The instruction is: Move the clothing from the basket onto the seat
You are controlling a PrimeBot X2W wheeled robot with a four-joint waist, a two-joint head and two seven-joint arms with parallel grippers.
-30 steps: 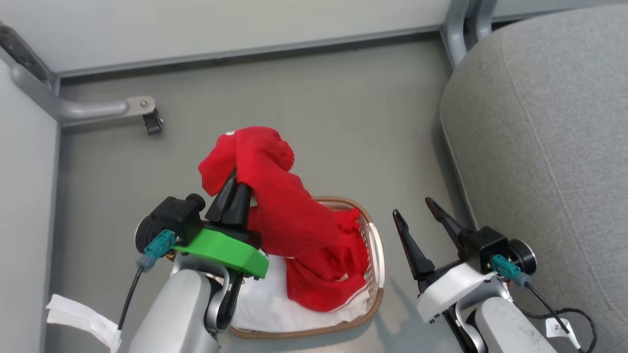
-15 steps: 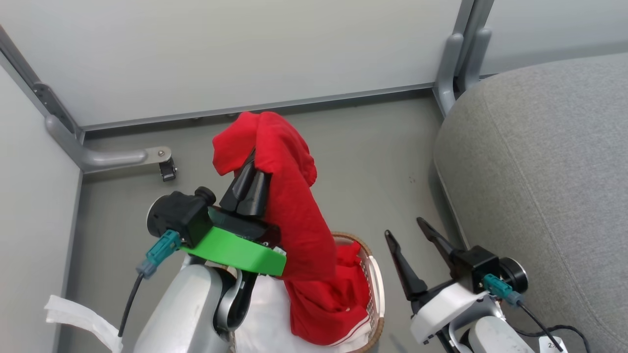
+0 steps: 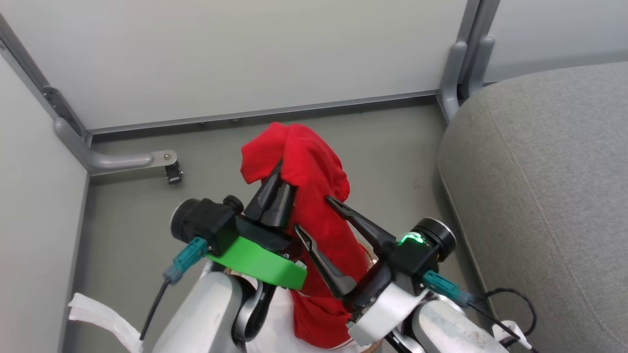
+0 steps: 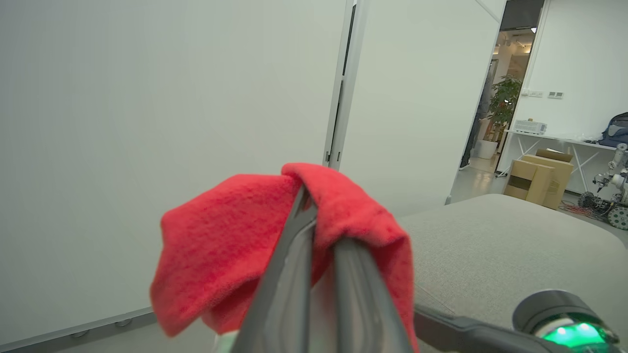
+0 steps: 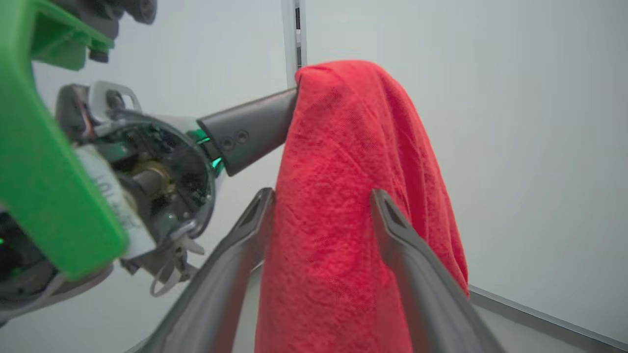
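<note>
- Left gripper [image 3: 280, 177] is clenching a fold of the clothing [image 3: 319, 196] – fingers pressed together, red fabric draping over the tips on both sides.
- Clothing is hanging up in the air from that pinch, in a long column trailing down between the two arms.
- Its lower end is dropping behind the arms toward the basket [image 3: 367, 251], of which just a sliver of brown rim is peeking out; cannot tell whether the fabric is clear of it.
- White sheet [image 3: 274, 323] is showing beneath the left forearm, beside the bottom of the red fabric.
- Right gripper [image 3: 312, 213] is standing released, fingers spread wide, pointing into the hanging column just below the left gripper's pinch.
- In the right wrist view the fabric is sitting between and behind those spread fingers – no squeeze showing, and actual contact is hard to judge.
- Seat [image 3: 539, 171] is lying off to the robot's right, well apart from the clothing, with nothing red resting on it.
- Green status light is glowing on the right wrist.
</note>
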